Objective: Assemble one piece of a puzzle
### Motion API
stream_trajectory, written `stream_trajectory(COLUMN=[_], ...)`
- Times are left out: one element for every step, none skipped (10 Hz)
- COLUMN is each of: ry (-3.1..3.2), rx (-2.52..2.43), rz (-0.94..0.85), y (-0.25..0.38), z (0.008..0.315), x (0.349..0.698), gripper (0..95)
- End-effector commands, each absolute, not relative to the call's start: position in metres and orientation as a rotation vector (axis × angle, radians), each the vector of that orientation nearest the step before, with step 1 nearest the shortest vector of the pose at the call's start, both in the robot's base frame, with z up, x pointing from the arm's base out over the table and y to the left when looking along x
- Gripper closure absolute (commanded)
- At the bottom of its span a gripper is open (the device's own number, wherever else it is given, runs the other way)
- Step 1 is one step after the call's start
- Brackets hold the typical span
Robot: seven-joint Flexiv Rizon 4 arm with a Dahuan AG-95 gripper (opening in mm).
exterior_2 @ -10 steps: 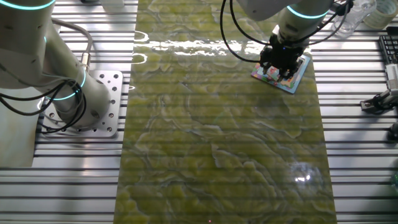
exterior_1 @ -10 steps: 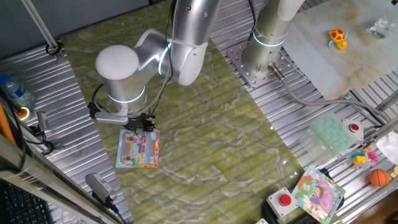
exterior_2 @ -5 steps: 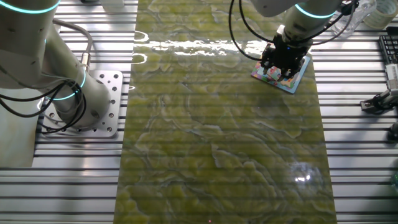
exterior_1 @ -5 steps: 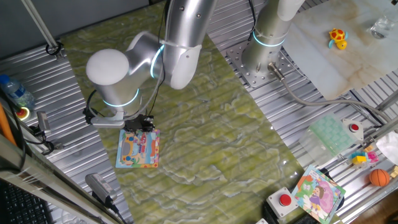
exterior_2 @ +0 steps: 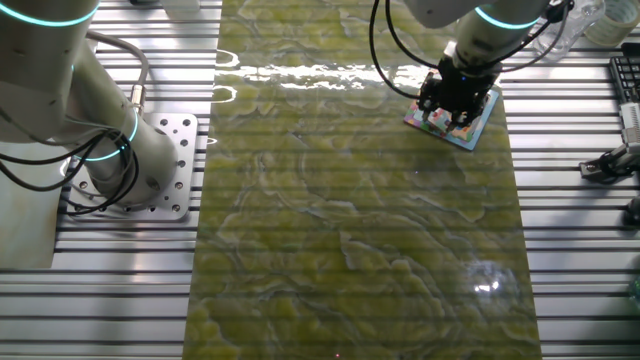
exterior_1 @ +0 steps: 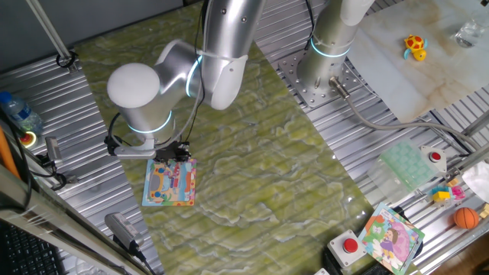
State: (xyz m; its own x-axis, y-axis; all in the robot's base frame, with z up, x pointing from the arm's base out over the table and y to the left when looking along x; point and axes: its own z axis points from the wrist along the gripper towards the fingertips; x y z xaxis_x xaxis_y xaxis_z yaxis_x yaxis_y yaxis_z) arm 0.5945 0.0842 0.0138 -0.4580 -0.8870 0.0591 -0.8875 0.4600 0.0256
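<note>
The puzzle (exterior_1: 170, 184) is a small square board with a light-blue border and an orange, pink and yellow picture. It lies flat on the green mat at the left. In the other fixed view the puzzle (exterior_2: 468, 129) lies at the far right of the mat. My gripper (exterior_1: 175, 153) points down at the board's far edge, right over it or touching it. In the other fixed view my gripper (exterior_2: 453, 103) covers much of the board. Its black fingers hide the gap between them. The piece is hidden from both views.
A second arm's base (exterior_1: 325, 72) is bolted beside the mat; it also shows in the other fixed view (exterior_2: 125, 150). A purple-and-green picture board (exterior_1: 390, 237), a red button (exterior_1: 350, 246), a green tray (exterior_1: 409, 164) and an orange ball (exterior_1: 465, 218) sit at the lower right. A bottle (exterior_1: 19, 112) lies at the left.
The arm's elbow swung a little to the left and the gripper stayed at the board's far edge. It has held still for the last half second.
</note>
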Motion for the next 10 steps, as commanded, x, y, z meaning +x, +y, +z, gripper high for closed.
stream_trajectory(ry=[-2.607, -2.610, -2.608, -2.608, -2.610, -2.603, -2.593, -2.579, -2.563, -2.550], rx=[1.636, 1.642, 1.650, 1.650, 1.657, 1.658, 1.668, 1.684, 1.702, 1.722], rz=[0.017, 0.016, 0.022, 0.022, 0.029, 0.040, 0.044, 0.049, 0.055, 0.052], y=[0.0845, 0.0846, 0.0852, 0.0852, 0.0875, 0.0886, 0.0885, 0.0881, 0.0870, 0.0864], z=[0.0145, 0.0144, 0.0150, 0.0150, 0.0161, 0.0164, 0.0157, 0.0149, 0.0139, 0.0135], x=[0.5939, 0.5942, 0.5950, 0.5950, 0.5985, 0.6006, 0.6009, 0.6006, 0.5994, 0.5988], gripper=[57.0, 57.0, 57.0, 57.0, 57.0, 57.0, 57.0, 57.0, 57.0, 57.0])
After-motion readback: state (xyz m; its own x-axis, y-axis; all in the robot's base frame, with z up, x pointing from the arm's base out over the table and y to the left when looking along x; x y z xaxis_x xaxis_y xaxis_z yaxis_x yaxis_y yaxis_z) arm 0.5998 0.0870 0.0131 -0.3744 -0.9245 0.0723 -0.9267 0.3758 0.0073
